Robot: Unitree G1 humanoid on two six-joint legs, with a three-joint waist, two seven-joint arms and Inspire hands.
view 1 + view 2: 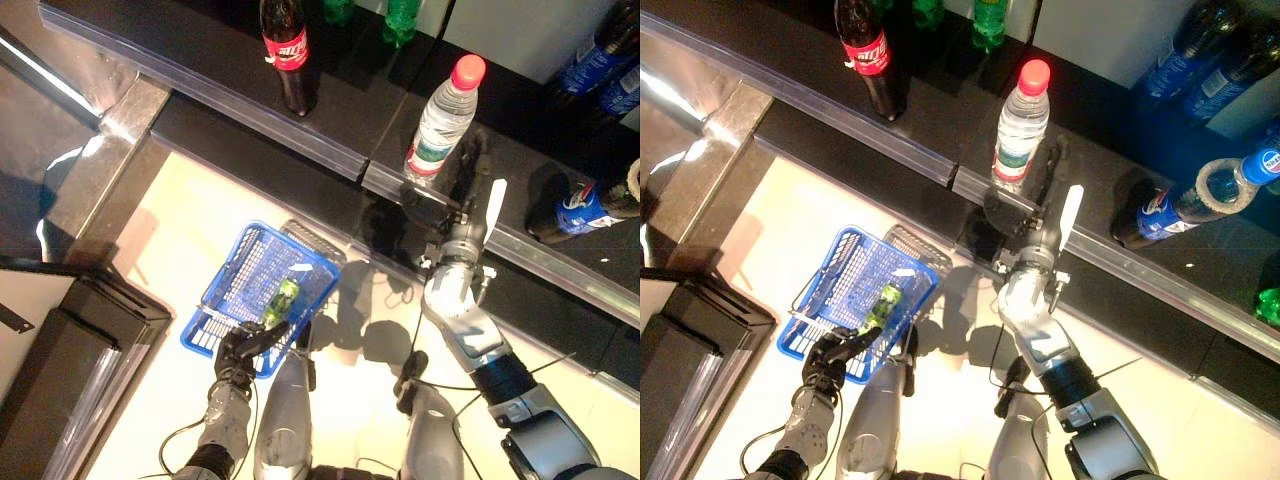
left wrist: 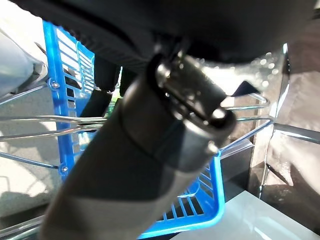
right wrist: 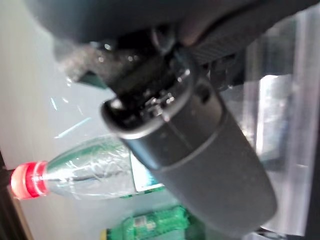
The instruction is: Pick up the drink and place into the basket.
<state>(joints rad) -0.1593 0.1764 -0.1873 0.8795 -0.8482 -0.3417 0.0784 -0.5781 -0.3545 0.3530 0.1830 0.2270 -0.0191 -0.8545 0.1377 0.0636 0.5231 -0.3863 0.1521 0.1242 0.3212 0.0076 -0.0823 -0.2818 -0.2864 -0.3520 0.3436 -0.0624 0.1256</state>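
Note:
A clear water bottle with a red cap (image 1: 443,118) stands upright on the dark shelf (image 1: 190,55); it also shows in the right wrist view (image 3: 85,167). My right hand (image 1: 452,212) reaches up to the shelf edge just below the bottle, fingers straight and the thumb (image 1: 495,205) standing apart, holding nothing. My left hand (image 1: 240,350) is shut on the wire handles (image 2: 75,122) of the blue basket (image 1: 225,290), which hangs low at the left. A green drink (image 1: 283,298) lies inside the basket.
A cola bottle (image 1: 288,55) stands on the shelf to the left of the water bottle. Green bottles (image 1: 400,20) stand further back. Blue-labelled bottles (image 1: 590,205) stand at the right. A silver rail (image 1: 300,140) runs along the shelf's front edge.

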